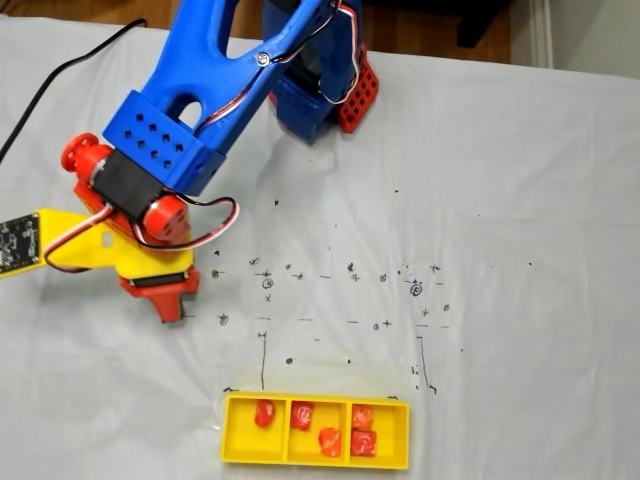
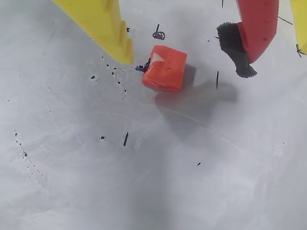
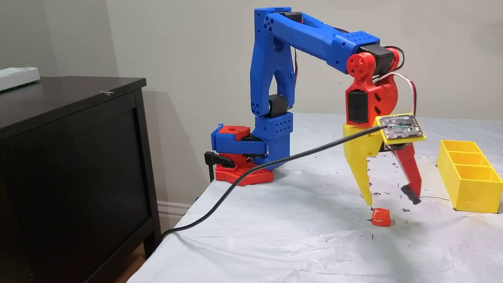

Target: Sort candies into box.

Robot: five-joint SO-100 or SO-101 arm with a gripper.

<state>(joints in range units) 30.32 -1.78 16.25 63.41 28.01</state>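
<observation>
1. One candy (image 2: 165,68) lies alone on the white-covered bench (image 3: 314,236), well apart from the box (image 3: 469,175).
2. The hand (image 3: 391,198) hangs partly open just above that candy, holding nothing.
3. Five candies (image 1: 330,441) sit in the box: one, two, two.

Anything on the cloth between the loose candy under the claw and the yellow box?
Nothing solid: in a fixed view, only bare white cloth with pen marks lies between the candy and the box.
</observation>
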